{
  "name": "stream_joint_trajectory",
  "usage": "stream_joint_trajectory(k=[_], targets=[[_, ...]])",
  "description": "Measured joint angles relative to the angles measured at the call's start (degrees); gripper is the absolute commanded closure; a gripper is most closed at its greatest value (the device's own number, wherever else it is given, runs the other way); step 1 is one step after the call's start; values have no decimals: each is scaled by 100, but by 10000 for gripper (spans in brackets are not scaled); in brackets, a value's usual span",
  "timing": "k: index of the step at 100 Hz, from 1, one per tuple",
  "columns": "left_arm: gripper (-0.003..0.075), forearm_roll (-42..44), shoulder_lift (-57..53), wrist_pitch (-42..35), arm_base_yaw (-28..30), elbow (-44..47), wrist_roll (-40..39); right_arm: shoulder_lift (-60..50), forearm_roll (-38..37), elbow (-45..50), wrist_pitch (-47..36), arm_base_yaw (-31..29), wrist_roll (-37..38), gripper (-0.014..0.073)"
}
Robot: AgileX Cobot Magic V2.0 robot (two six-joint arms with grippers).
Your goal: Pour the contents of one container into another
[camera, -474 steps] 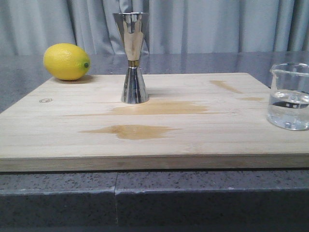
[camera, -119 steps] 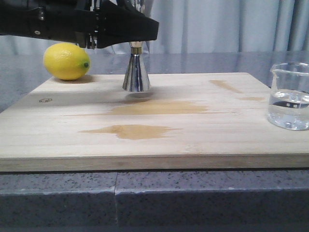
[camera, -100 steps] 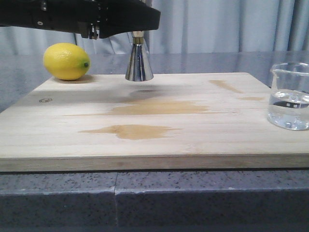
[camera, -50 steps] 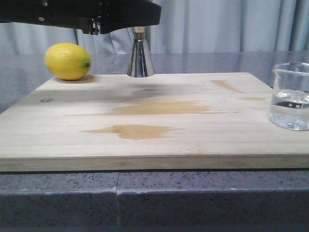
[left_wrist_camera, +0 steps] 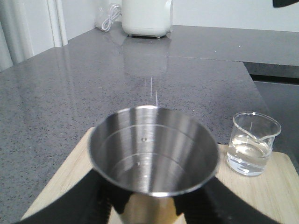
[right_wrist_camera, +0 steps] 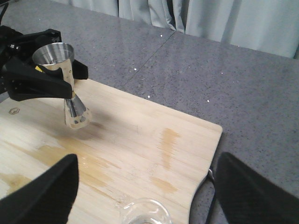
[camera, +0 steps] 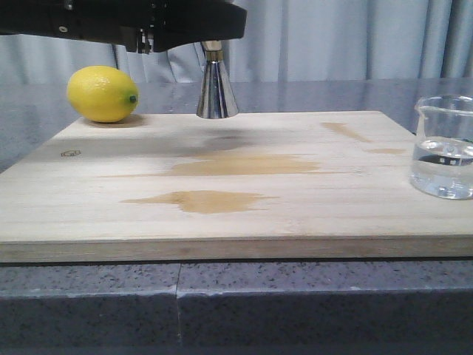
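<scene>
My left gripper [camera: 211, 26] is shut on the upper cup of the steel jigger [camera: 216, 92] and holds it upright, its base hanging a little above the board's far edge. In the left wrist view the jigger's open cup [left_wrist_camera: 154, 149] shows only a shiny steel inside, with black fingers [left_wrist_camera: 65, 205] on both sides. The glass beaker [camera: 443, 148], partly filled with clear liquid, stands at the board's right edge, and its lip [left_wrist_camera: 252, 147] faces the left wrist camera. My right gripper [right_wrist_camera: 147, 196] is open above the beaker's rim [right_wrist_camera: 145, 212], not touching it.
A yellow lemon [camera: 102, 94] lies at the far left corner of the wooden board [camera: 295, 214], which carries several damp brown stains [camera: 199, 200]. Grey stone counter surrounds the board; a white appliance [left_wrist_camera: 145, 17] stands far off on it.
The left gripper came in, shut on the jigger and lifted it off the board; over the last second it rose slightly and drifted a little right. The beaker has not moved.
</scene>
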Motion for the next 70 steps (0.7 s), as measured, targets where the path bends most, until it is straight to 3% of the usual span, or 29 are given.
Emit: stream_joint_trajectory(k=[38, 70], targets=[[437, 0, 0, 0, 0, 0, 0, 4, 361, 2115, -3079, 66, 0, 71], [437, 0, 0, 0, 0, 0, 0, 242, 453, 3063, -4317, 391, 87, 71]])
